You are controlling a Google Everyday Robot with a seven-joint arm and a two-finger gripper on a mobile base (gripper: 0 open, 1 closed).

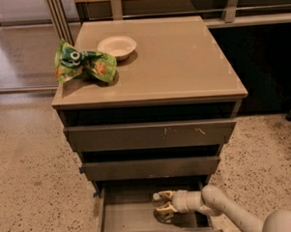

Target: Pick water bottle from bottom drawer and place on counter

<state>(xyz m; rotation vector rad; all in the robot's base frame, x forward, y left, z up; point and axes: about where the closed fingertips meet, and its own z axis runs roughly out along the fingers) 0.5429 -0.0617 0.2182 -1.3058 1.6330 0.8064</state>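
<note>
The bottom drawer (125, 215) is pulled open and shows its grey floor. The water bottle (157, 200), small and clear, lies in the drawer's right half. My gripper (163, 204) reaches in from the right, low inside the drawer. Its two pale fingertips (164, 194) sit on either side of the bottle and press against it. The counter (182, 63) is the tan top of the cabinet, well above the gripper.
A green snack bag (83, 65) and a white bowl (117, 45) sit on the counter's back left. The two upper drawers (151, 134) stick out slightly above the open one. Speckled floor surrounds the cabinet, with a dark cabinet to the right.
</note>
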